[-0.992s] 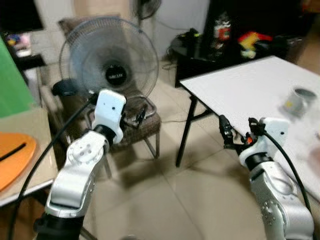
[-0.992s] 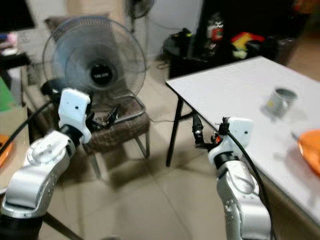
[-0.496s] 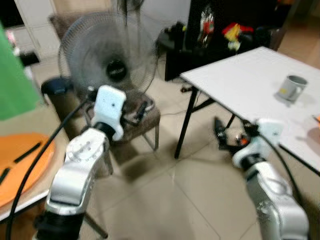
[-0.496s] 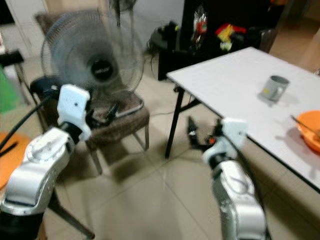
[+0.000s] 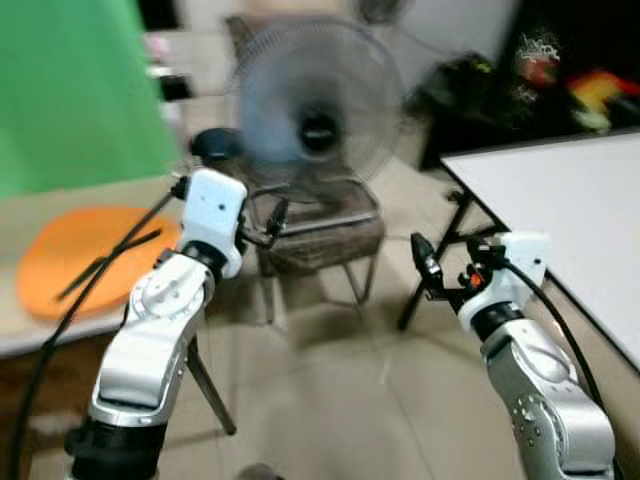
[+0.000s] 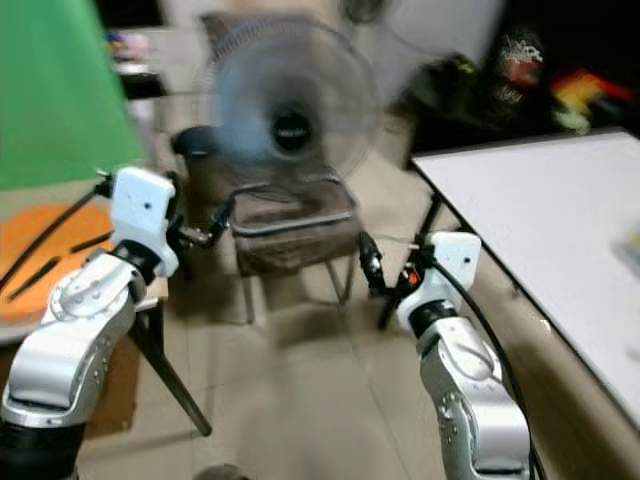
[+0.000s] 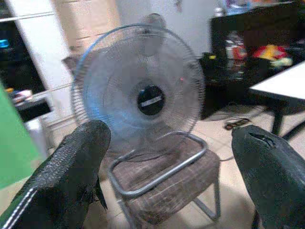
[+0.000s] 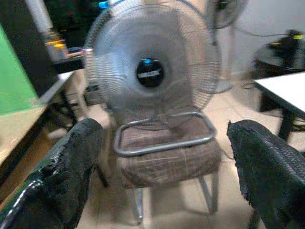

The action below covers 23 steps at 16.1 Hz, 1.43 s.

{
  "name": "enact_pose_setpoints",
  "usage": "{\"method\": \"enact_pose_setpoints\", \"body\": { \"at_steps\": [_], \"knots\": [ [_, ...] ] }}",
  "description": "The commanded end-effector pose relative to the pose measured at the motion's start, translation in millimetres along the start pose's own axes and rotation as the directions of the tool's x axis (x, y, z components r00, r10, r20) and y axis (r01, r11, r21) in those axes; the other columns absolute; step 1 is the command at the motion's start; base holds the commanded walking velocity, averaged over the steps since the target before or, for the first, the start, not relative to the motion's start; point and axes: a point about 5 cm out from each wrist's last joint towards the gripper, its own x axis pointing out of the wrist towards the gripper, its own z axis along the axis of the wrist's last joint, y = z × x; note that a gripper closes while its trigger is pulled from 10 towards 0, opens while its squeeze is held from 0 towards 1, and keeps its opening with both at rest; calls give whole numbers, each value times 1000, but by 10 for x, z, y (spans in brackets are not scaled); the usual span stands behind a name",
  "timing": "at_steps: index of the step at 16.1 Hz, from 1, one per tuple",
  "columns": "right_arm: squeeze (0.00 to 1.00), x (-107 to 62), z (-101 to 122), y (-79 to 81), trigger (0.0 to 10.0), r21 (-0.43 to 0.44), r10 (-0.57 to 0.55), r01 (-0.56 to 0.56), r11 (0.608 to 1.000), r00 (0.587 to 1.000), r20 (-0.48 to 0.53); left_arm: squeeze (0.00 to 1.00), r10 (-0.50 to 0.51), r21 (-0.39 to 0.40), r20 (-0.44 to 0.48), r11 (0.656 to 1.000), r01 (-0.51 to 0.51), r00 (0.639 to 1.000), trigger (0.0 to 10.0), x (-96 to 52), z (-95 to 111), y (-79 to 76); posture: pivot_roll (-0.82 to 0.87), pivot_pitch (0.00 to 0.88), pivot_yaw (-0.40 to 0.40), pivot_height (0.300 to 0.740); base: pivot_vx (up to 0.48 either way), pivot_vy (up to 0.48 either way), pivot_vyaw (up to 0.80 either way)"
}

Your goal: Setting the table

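An orange plate [image 5: 88, 256] lies on a beige table [image 5: 60, 325] at my left, with black chopsticks [image 5: 108, 263] resting across it. A white table [image 5: 565, 215] stands at my right. My left gripper [image 5: 276, 218] is raised in front of a chair, open and holding nothing; the left wrist view shows its fingers [image 7: 66, 174] spread wide. My right gripper [image 5: 426, 268] hovers over the floor near the white table's corner, also open and holding nothing, with its fingers [image 8: 69, 164] far apart in the right wrist view.
A large fan [image 5: 318, 122] sits on a brown padded chair [image 5: 322, 232] straight ahead. A green panel [image 5: 75, 90] rises at the back left. Dark furniture with clutter [image 5: 560, 75] lines the back right. Tiled floor [image 5: 330, 400] lies between the two tables.
The camera has swung left: the white table has slid towards the right edge, its mug gone from sight, and the beige table with the orange plate has come further into view. Both grippers stay open.
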Motion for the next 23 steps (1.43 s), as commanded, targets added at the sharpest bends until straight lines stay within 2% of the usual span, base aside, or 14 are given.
{"method": "enact_pose_setpoints", "body": {
  "at_steps": [1,8,13,16,19,20,23],
  "knots": [
    [0,21,-6,20,10000,17,21,-21,1000,1000,-11,0,23,-3,5,1000,-23,1000,10000,-1,12,34,97,0,-18,740,0,0,800],
    [0,14,-46,48,10000,28,58,-57,998,998,-39,0,14,9,15,1000,-14,1000,10000,2,27,28,98,0,-18,740,0,0,800],
    [0,33,-59,58,10000,30,43,-42,999,999,-33,0,-1,8,23,1000,1,1000,10000,2,44,46,99,0,-7,740,335,0,0],
    [0,19,-71,-16,10000,33,-17,17,999,1000,-18,0,-13,5,15,1000,13,1000,10000,0,26,52,96,0,2,740,359,0,0],
    [0,-1,-97,2,10000,-48,15,-16,999,999,-29,0,-14,-19,3,1000,14,1000,10000,-35,-56,61,94,0,4,740,359,0,267],
    [0,-6,-110,16,10000,-56,26,-28,998,999,-35,0,-18,-11,-12,1000,18,1000,10000,-95,-150,72,96,0,-2,740,356,0,800],
    [0,-1,-128,20,10000,-51,29,-31,998,999,-33,0,-19,-1,-34,1000,19,999,10000,-163,-242,84,102,0,-8,740,355,0,688]
  ]
}}
